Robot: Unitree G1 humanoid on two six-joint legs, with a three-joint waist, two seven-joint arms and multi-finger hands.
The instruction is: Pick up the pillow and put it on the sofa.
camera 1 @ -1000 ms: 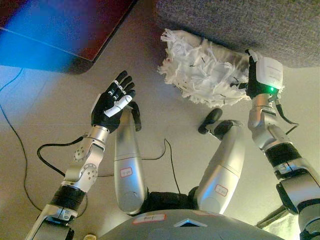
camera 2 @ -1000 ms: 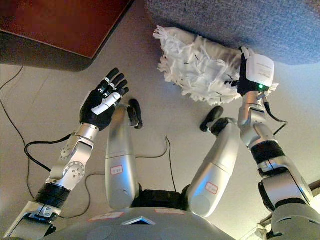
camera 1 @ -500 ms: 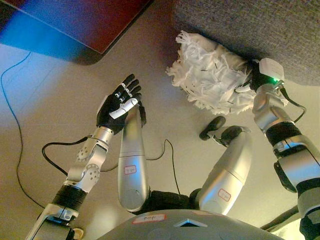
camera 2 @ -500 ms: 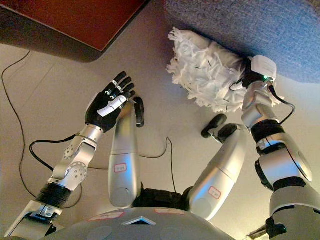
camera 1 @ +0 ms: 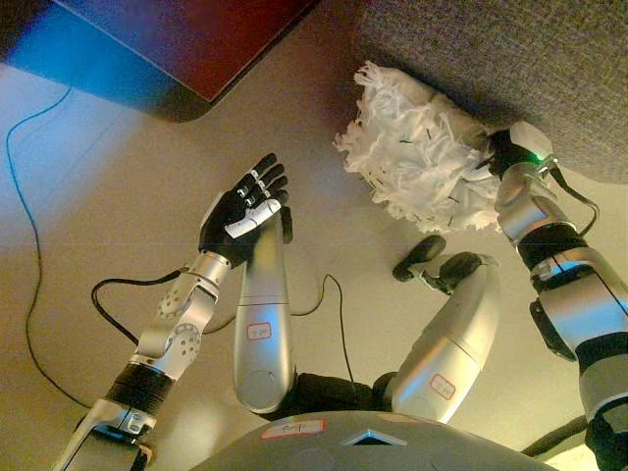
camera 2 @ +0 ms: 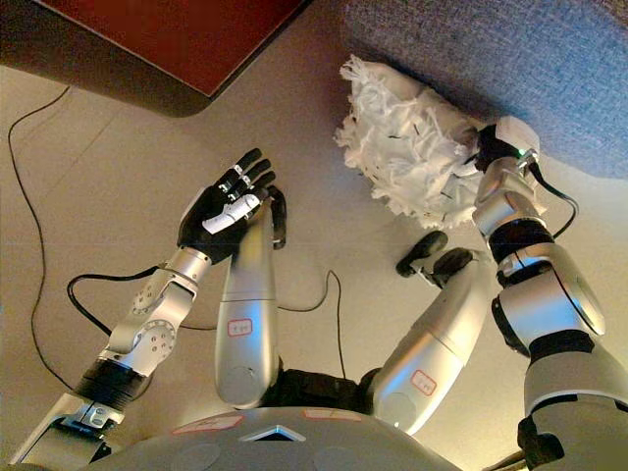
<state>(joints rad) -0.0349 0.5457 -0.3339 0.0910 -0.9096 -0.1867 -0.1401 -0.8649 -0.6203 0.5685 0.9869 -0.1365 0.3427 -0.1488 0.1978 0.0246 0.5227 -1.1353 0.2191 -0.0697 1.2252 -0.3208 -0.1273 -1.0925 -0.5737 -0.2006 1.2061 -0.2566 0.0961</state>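
A white shaggy pillow (camera 1: pixel 417 147) lies on the beige floor, pushed up against the base of the grey fabric sofa (camera 1: pixel 510 59) at the upper right. My right hand (camera 1: pixel 502 149) is at the pillow's right end, between pillow and sofa, with its fingers buried in the fringe. My left hand (camera 1: pixel 243 208) is raised over the floor well to the left of the pillow. It is open, palm inward, and holds nothing.
A dark red panel with a dark edge (camera 1: pixel 196 39), a low piece of furniture, fills the upper left corner. Bare beige floor (camera 1: pixel 108 196) lies between it and the pillow.
The whole view has shifted, so the camera moved. My right hand has pressed further into the pillow's right end, and the pillow looks more bunched. The left hand keeps its open pose.
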